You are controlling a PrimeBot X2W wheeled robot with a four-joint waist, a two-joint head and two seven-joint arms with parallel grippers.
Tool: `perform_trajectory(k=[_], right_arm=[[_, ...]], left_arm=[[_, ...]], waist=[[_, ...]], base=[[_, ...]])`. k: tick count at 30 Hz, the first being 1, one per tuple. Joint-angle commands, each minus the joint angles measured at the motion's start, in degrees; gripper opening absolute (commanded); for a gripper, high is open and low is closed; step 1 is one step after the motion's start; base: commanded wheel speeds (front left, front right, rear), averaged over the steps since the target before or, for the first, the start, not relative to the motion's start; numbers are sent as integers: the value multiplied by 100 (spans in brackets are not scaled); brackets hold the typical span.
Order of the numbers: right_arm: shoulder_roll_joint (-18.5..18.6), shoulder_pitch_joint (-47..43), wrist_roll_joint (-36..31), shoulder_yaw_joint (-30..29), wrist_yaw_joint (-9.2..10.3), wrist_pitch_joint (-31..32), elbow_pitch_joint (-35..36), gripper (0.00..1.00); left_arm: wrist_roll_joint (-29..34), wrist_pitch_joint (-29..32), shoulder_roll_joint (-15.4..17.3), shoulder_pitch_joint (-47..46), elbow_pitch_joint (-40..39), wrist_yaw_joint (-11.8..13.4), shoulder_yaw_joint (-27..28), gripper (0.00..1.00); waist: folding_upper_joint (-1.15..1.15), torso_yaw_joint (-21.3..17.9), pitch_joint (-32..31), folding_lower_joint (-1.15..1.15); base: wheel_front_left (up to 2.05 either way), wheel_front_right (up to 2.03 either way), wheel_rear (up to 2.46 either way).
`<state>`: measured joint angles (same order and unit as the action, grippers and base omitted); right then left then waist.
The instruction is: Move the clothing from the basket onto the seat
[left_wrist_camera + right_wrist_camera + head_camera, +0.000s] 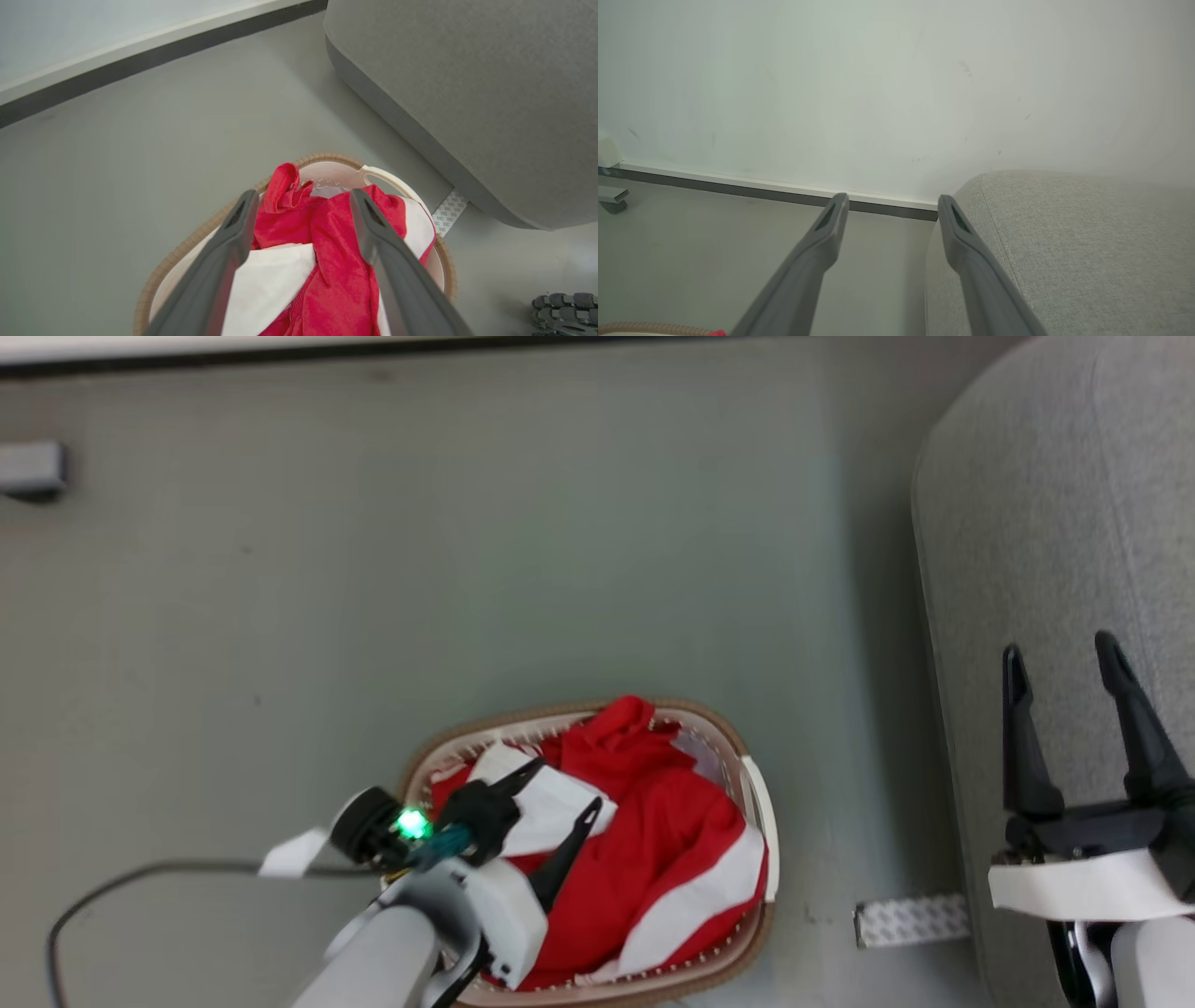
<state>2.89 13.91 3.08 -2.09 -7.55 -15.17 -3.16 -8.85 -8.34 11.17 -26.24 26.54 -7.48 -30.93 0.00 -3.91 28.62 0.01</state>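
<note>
Head view: the left arm covers the near-left side of the basket, and the clothing lies heaped inside it, one red fold rising over the far rim. The left gripper hangs above that heap, fingers spread wide and holding nothing; whether the tips touch cloth is unclear. Right of the basket, past a strip of bare floor, the right gripper stands open and empty over the seat's rounded edge.

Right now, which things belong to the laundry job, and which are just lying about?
Job: red-and-white clothing, laundry basket, grey sofa seat, open left gripper.
Lying about: patterned floor strip, grey fitting by the wall.
</note>
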Motion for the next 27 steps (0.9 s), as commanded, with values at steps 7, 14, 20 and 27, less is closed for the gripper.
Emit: perform_trajectory(k=[7,14,20,27], right_arm=[[-1,500,158,98,12,3,352,100],[-1,664,209,164,12,3,575,100],[2,697,216,199,12,3,668,100],[1,519,104,56,12,3,554,100]], left_arm=[[-663,1042,90,-1057,801,14,-1076,100],[-1151,1688,27,-1488,1454,13,-1413,100],[-1358,1592,-50,-1667,2068,10,-1473,34],[-1554,1045,-364,-1686,2480,9,-1730,0]], waist=[[0,-503,1356,-1],[0,-645,1945,-1],[0,-767,2137,-1],[0,-679,1712,-1]], base=[[0,0,0],[0,0,0],[0,0,0],[0,0,0]])
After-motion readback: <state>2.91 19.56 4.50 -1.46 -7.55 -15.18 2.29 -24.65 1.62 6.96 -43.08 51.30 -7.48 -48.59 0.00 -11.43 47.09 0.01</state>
